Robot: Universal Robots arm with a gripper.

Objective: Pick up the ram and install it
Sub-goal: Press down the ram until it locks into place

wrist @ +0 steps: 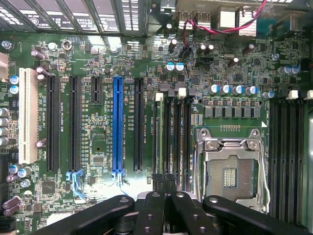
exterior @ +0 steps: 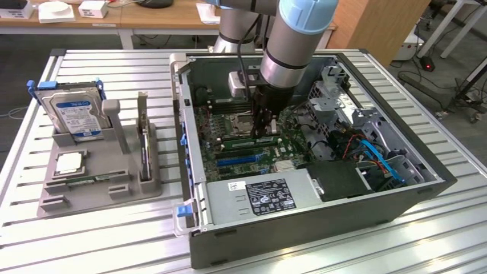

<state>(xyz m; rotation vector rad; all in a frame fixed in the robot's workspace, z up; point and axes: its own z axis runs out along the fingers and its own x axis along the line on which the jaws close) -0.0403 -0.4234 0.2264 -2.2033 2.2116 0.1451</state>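
The ram [exterior: 263, 138], a thin flat green stick, sits below the tips of the gripper [exterior: 265, 132] low inside the case [exterior: 304, 228], on the motherboard [wrist: 98, 58]. Its long axis runs across the exterior view, in line with the narrow black slots [wrist: 171, 137] and the blue slot [wrist: 117, 127]. The black metal fingers [wrist: 151, 205] are pressed together, with nothing between them. Beside the slots lies the square, shiny socket [wrist: 230, 171]. Well apart, on the ribbed metal table [exterior: 99, 240], a grey tray [exterior: 145, 185] holds a like stick [exterior: 142, 142] on edge.
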